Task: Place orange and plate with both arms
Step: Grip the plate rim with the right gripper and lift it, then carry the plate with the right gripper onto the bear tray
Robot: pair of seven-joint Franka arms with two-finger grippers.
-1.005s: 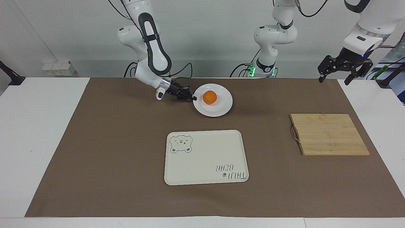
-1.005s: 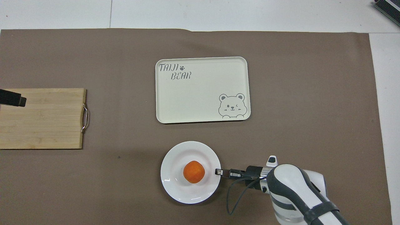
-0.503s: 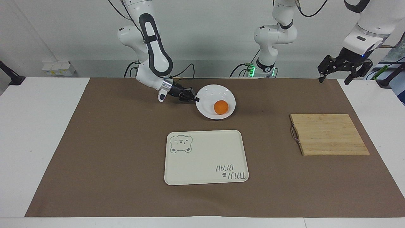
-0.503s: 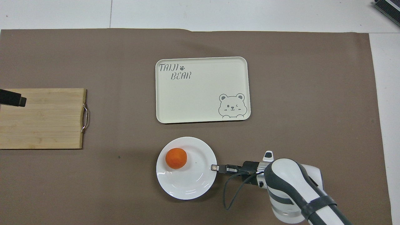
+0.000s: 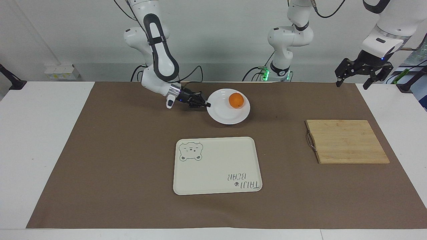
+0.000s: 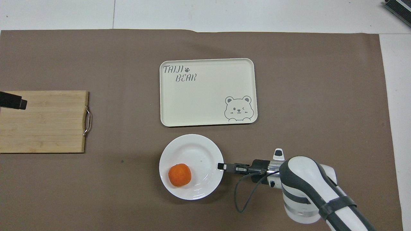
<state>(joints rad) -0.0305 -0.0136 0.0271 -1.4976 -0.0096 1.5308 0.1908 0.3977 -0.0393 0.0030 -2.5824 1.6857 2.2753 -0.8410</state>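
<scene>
The white plate (image 5: 223, 115) is held by its rim in my right gripper (image 5: 206, 104), which is shut on the edge toward the right arm's end of the table. The plate hangs a little above the brown cloth, with a shadow under it. The orange (image 5: 236, 100) lies in the plate, by the rim nearer to the robots and away from the gripper. In the overhead view the plate (image 6: 196, 149), the orange (image 6: 179, 175) and the right gripper (image 6: 221, 166) show the same. My left gripper (image 5: 353, 81) waits open, high over the table's edge at the left arm's end.
A cream bear-print tray (image 5: 217, 166) lies just farther from the robots than the plate. A wooden cutting board (image 5: 345, 141) with a metal handle lies toward the left arm's end. The brown cloth (image 5: 116, 150) covers most of the table.
My right gripper has lifted the plate by its rim and moved it slightly toward the tray. The orange rolled from the plate's middle to its rim. The left arm has not moved.
</scene>
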